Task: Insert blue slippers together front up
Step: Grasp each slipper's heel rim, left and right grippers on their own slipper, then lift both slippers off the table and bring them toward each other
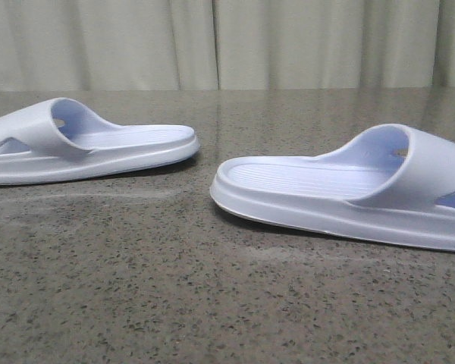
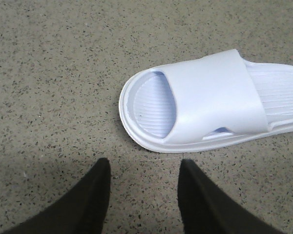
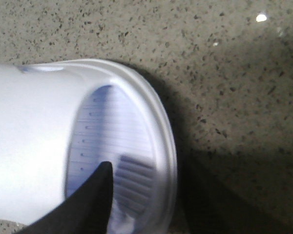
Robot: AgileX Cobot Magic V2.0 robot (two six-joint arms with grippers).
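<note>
Two pale blue slippers lie sole-down on the speckled stone table. The left slipper (image 1: 91, 148) has its strap at the left, the right slipper (image 1: 349, 189) has its strap at the right, and their heels face each other across a gap. No arm shows in the front view. My left gripper (image 2: 144, 165) is open over bare table, just short of the left slipper's (image 2: 210, 102) toe rim. My right gripper (image 3: 146, 168) hangs low over the right slipper's (image 3: 34, 141) toe end. One dark finger (image 3: 93, 200) is over the ribbed footbed; the other is lost in shadow beyond the rim.
The speckled grey-brown table (image 1: 212, 303) runs back to pale curtains (image 1: 227, 42). A strip of bare table separates the two heels. The right wrist view is blurred.
</note>
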